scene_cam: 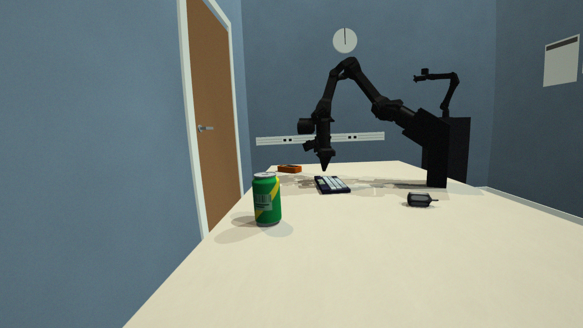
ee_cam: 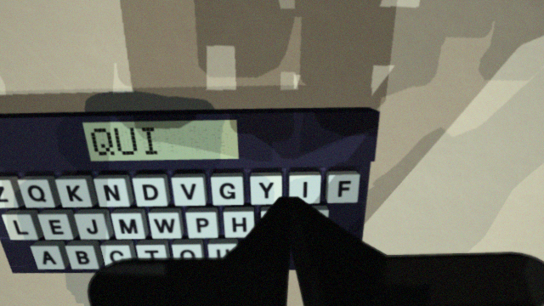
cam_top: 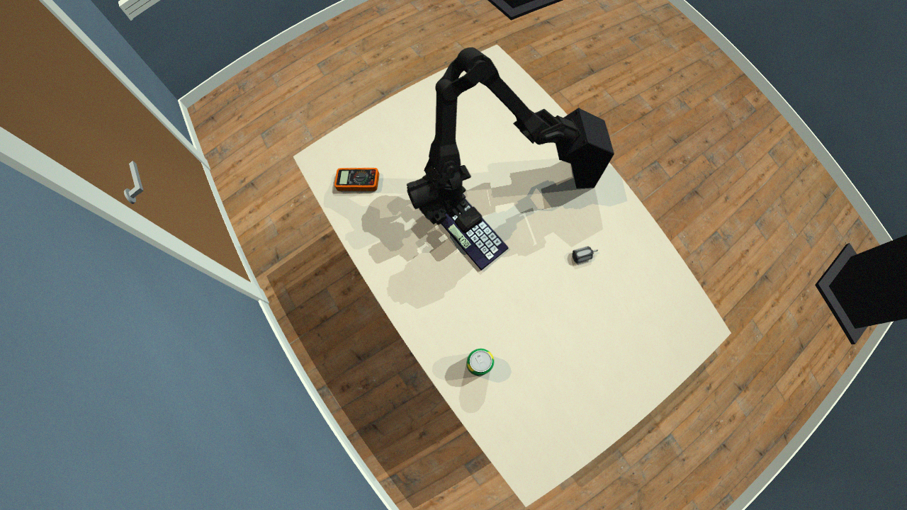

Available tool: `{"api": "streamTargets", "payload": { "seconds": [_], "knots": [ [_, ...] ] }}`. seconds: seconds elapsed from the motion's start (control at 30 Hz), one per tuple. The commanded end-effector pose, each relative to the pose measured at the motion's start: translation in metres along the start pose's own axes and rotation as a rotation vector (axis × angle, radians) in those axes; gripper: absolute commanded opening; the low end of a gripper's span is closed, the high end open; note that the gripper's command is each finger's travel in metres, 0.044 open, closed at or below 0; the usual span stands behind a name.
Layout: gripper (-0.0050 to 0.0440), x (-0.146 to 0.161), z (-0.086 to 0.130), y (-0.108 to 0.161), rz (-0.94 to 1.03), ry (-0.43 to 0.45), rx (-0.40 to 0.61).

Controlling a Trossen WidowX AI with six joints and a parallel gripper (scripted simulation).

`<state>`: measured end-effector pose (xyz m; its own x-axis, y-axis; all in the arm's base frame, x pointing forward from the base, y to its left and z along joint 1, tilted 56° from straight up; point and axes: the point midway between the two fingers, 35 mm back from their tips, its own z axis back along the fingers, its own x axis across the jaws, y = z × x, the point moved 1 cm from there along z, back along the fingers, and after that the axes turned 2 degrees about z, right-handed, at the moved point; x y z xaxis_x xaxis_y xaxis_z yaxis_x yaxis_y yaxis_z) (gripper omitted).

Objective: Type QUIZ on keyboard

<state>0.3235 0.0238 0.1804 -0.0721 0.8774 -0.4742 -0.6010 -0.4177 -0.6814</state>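
Observation:
A small dark blue keyboard point(cam_top: 474, 243) with white letter keys lies on the cream table; it also shows in the side view point(scene_cam: 331, 184). In the wrist view its green display point(ee_cam: 160, 139) reads "QUI". The top row reads Q, K, N, D, V, G, Y, I, F, with the Z key point(ee_cam: 3, 193) cut off at the left edge. My gripper point(ee_cam: 287, 206) is shut and empty, its tip just below the I key point(ee_cam: 304, 188). In the side view the gripper point(scene_cam: 324, 166) hangs a little above the keyboard's far end. My fingers hide part of the lower key rows.
An orange multimeter point(cam_top: 356, 179) lies left of the arm. A green can point(cam_top: 480, 362) stands near the table's front left; it is also in the side view point(scene_cam: 266, 198). A small dark motor point(cam_top: 583, 255) lies to the right. The arm's black base point(cam_top: 586, 151) stands at the back.

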Motion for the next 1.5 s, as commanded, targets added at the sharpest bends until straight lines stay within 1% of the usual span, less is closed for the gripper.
{"api": "streamTargets", "payload": {
  "seconds": [0.0,0.07,0.17,0.3,0.4,0.57,0.7,1.1,1.27,1.47],
  "knots": [
    [-0.005,0.013,-0.002,-0.006,-0.018,-0.008,-0.003],
    [-0.005,0.036,-0.005,-0.009,-0.032,-0.023,0.002],
    [-0.005,0.079,-0.006,-0.01,-0.041,-0.034,0.012],
    [-0.005,0.134,-0.002,-0.005,-0.01,-0.009,0.013],
    [-0.005,0.154,0.002,-0.002,0.005,0.004,0.003],
    [-0.005,0.156,0.001,-0.001,0.007,0.005,0.003],
    [-0.005,0.155,-0.014,0.001,0.015,0.002,0.01],
    [-0.005,0.155,-0.024,0.002,0.015,0.002,0.01],
    [-0.005,0.155,-0.032,0.002,0.016,0.002,0.01],
    [-0.005,0.154,-0.032,0.002,0.015,0.006,0.009]
  ]
}}
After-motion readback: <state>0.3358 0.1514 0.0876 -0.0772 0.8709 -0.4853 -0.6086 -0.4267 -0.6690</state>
